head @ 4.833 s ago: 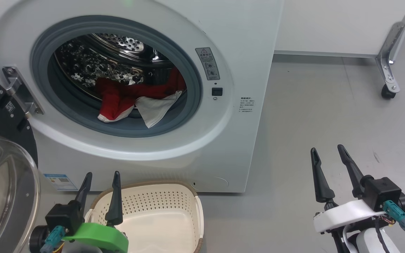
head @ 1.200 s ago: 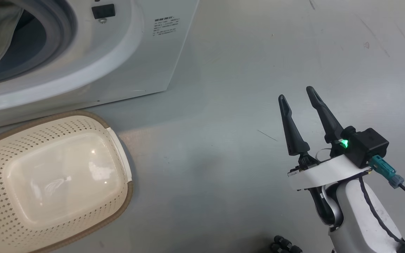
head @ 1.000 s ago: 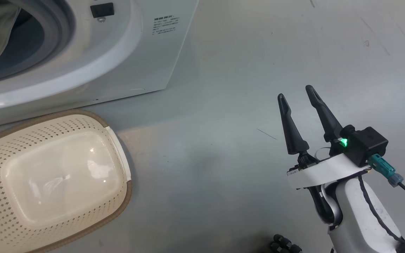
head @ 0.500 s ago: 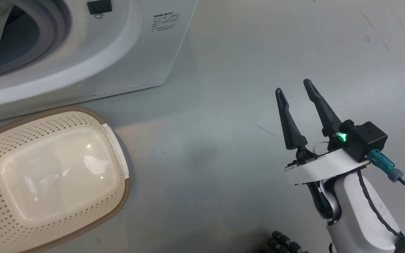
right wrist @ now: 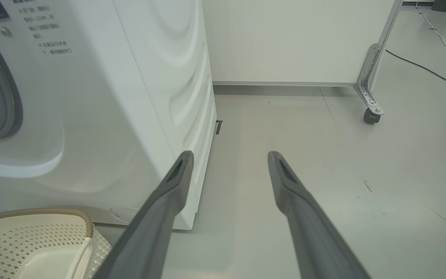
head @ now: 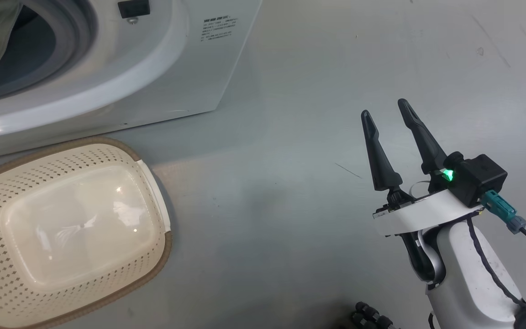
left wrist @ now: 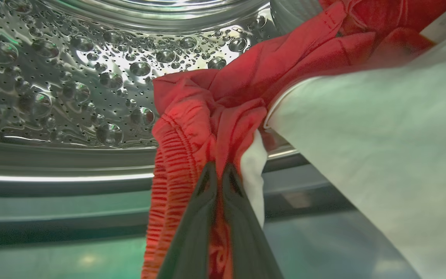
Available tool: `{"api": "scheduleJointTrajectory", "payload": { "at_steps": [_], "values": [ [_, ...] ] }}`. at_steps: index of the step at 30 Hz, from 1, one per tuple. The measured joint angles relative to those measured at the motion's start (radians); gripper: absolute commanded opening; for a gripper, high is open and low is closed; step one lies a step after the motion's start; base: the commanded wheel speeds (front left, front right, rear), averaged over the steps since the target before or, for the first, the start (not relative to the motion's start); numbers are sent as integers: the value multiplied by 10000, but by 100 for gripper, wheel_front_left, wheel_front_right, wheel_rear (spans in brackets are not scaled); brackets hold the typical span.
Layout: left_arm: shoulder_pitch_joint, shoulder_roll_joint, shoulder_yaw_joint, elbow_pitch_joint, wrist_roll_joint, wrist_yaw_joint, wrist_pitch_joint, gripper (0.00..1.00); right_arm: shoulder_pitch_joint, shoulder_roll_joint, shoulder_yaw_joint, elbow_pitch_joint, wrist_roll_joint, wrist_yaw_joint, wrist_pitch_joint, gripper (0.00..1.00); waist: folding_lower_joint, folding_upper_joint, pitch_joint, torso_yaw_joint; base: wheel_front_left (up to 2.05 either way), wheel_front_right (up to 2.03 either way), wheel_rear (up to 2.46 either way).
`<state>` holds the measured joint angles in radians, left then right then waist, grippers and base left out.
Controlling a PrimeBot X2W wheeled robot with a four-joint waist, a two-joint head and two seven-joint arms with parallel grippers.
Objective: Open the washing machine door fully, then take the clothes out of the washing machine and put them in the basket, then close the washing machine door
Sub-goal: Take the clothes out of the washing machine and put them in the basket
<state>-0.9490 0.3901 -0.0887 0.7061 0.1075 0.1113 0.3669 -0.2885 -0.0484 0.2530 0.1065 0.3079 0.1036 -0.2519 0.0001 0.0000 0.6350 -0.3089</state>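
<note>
Left tool [left wrist: 218, 170] | clamped on clothes [left wrist: 211, 104] (red fold at its end) | right tool [head: 384, 107] spread, empty

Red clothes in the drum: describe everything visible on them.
The red clothes are soft, creased fabric with a gathered ribbed hem and a strip of white trim. They lie bunched at the front of the steel drum, hanging over its lip, with a pale cloth against them. The left claw is shut on a red fold beside the hem.
</note>
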Motion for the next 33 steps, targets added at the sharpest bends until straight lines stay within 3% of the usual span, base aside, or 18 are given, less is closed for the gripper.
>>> {"api": "scheduleJointTrajectory", "payload": {
  "at_steps": [7, 17, 25, 33],
  "values": [
    [0, -378, 119, 268, -35, 69, -495, 0, -3, 2, -130, 86, -21, 0, -2, 100, 0, 0, -214, 163, 0, 0, 0],
    [181, -1482, 130, 460, -673, 69, -2115, 0, -8, -8, -476, 169, -222, -2, -2, 100, 0, 0, -818, 570, 0, 0, 0],
    [1204, -2117, 17, 773, -1099, 48, -3455, 0, 69, -146, -706, 345, -477, -6, -2, 100, 0, 0, -1562, 1005, 0, 0, 0],
    [2293, -2761, -182, 928, -1513, -556, -4819, 0, 606, -251, -915, 602, -552, -21, -2, 100, 0, 0, -2480, 1489, 0, 0, 0]
  ]
}}
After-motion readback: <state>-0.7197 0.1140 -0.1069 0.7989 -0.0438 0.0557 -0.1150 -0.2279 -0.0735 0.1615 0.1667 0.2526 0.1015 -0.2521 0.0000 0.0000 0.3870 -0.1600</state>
